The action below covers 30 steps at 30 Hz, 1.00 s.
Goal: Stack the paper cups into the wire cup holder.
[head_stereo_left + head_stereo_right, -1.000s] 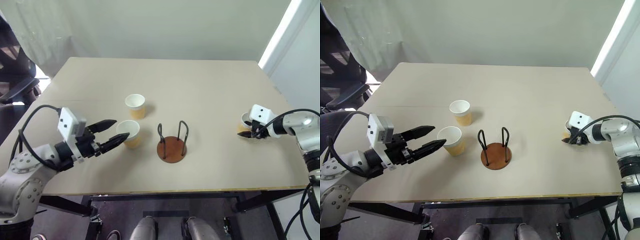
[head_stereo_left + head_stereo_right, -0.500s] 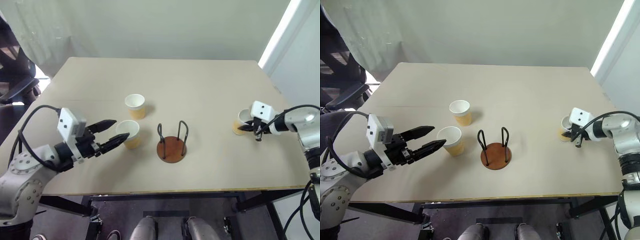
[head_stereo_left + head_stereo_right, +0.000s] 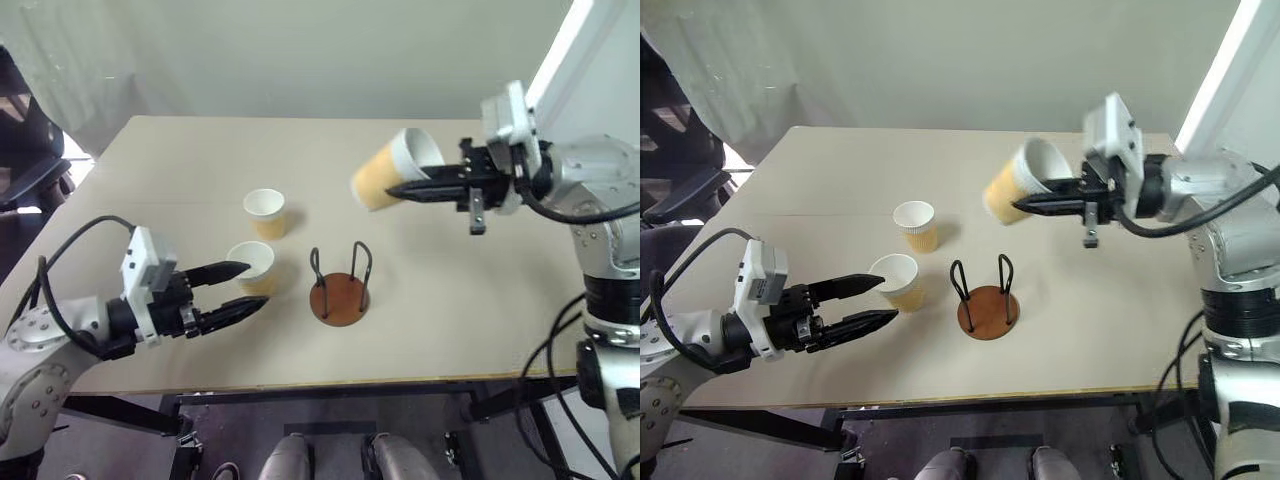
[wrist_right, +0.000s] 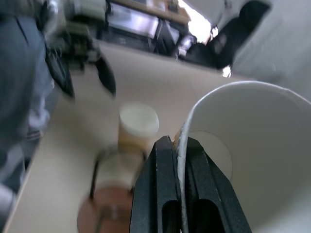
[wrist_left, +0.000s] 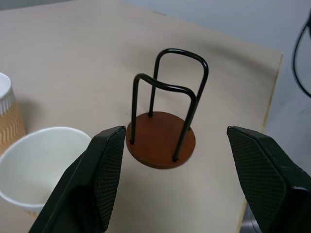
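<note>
Pinched tight on the rim wall of one paper cup [image 3: 392, 170], the right gripper [image 3: 405, 188] had one finger inside the cup and one outside, as the right wrist view showed plainly. That held cup hung in the air, tipped on its side, its mouth turned toward the gripper and its tan bottom pointing away toward the robot's left. From it, the wire cup holder [image 3: 339, 285] lay toward about 7 o'clock in the head view and well below, standing empty on the table [image 3: 450, 300], its black loops upright on the reddish-brown base. To drop in, the cup's long axis would probably need to swing upright, bottom down, in line with the loops.

On the other side, the left gripper [image 3: 238, 289] stood spread wide, level and low over the table, holding nothing. Its fingers were to one side of the nearer standing cup [image 3: 252, 265] without clearly touching it; the left wrist view showed that cup just beside one finger [image 5: 99, 177]. A second standing cup [image 3: 265, 212] sat behind it, toward 12 o'clock. Both lay at about 9 to 10 o'clock from the holder, so the left arm was the nearer one for them.
</note>
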Available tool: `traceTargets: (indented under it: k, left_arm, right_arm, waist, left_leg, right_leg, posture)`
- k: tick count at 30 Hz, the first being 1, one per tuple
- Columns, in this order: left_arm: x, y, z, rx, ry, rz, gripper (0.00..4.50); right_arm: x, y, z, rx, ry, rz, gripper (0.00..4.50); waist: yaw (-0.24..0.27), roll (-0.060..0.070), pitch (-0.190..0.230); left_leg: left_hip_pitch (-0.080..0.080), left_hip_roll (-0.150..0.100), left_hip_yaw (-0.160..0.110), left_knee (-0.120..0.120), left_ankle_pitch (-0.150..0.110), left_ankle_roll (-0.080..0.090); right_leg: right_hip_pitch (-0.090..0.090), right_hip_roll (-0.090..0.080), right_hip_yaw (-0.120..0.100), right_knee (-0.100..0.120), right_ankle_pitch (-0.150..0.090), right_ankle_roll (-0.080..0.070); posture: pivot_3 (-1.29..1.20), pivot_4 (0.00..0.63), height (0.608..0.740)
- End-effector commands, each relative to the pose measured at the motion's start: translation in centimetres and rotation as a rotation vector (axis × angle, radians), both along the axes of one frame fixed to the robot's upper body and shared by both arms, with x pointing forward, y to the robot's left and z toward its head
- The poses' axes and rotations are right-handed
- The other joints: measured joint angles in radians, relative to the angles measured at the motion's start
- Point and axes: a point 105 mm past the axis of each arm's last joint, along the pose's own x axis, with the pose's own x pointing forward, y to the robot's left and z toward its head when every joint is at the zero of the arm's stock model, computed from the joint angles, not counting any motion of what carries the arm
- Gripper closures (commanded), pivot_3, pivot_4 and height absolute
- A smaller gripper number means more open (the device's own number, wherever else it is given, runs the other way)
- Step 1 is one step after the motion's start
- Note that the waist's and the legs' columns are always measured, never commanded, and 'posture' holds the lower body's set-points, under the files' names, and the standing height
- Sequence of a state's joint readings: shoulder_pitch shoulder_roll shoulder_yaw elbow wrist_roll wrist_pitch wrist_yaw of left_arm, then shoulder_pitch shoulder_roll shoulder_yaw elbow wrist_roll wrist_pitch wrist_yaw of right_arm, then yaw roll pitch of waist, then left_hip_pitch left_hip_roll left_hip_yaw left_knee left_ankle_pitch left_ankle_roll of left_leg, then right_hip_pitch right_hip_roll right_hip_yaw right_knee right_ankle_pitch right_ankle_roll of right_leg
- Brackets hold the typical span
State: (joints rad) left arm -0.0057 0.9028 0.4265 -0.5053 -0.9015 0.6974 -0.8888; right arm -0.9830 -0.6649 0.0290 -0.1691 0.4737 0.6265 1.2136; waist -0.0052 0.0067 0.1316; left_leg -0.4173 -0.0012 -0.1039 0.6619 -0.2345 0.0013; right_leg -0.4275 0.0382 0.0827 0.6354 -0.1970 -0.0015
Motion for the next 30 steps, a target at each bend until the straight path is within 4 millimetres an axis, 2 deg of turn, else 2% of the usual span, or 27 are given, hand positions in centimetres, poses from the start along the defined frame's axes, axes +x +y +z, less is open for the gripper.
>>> traceTargets:
  k: [1, 3, 8, 20, 30]
  left_arm:
    - [-0.3, -0.5, 0.4, 0.016, -0.019, -0.029, 0.92]
    - [-0.4, -0.7, 0.4, 0.017, -0.018, -0.032, 0.92]
    - [-0.7, -0.6, 0.2, 0.023, -0.015, -0.023, 0.92]
    - [-1.1, -0.7, -0.1, 0.041, -0.002, -0.028, 0.92]
    - [-1.1, -0.9, -0.1, 0.042, -0.001, -0.032, 0.92]
  right_arm:
    - [-0.5, 2.8, 1.0, 0.044, -0.008, 0.009, 4.45]
    - [-0.4, 4.1, 0.7, 0.051, 0.003, 0.008, 4.45]
    - [-0.4, 5.6, -1.2, -0.013, 0.054, -0.002, 4.45]
    - [-1.1, 4.7, -4.9, -0.255, 0.062, 0.03, 4.45]
    - [-0.8, 4.6, -7.0, -0.355, 0.041, 0.035, 4.45]
  waist:
    - [0.002, 0.0, 0.0]
    - [-0.001, 0.0, 0.0]
    - [0.005, 0.0, 0.0]
    - [0.002, -0.001, 0.0]
    - [0.0, -0.001, 0.0]
  left_leg:
    - [0.0, 0.0, 0.0, 0.0, 0.0, 0.0]
    - [0.0, 0.0, 0.0, 0.001, 0.0, 0.0]
    - [-0.002, 0.0, 0.0, 0.0, 0.0, -0.001]
    - [-0.002, 0.001, 0.0, 0.0, -0.001, -0.003]
    - [-0.002, 0.003, 0.0, 0.0, -0.001, -0.003]
  right_leg:
    - [0.0, 0.0, 0.0, 0.0, 0.0, 0.0]
    - [-0.001, 0.0, 0.0, 0.0, 0.0, -0.001]
    - [-0.004, 0.0, 0.0, 0.004, -0.001, -0.002]
    - [-0.006, 0.001, 0.0, 0.008, -0.003, -0.004]
    - [-0.006, 0.003, 0.0, 0.009, -0.003, -0.005]
  posture:
    - [0.0, 0.15, 0.74]
    - [0.0, 0.15, 0.74]
    - [0.0, 0.15, 0.74]
    - [0.0, 0.15, 0.74]
    - [0.0, 0.15, 0.74]
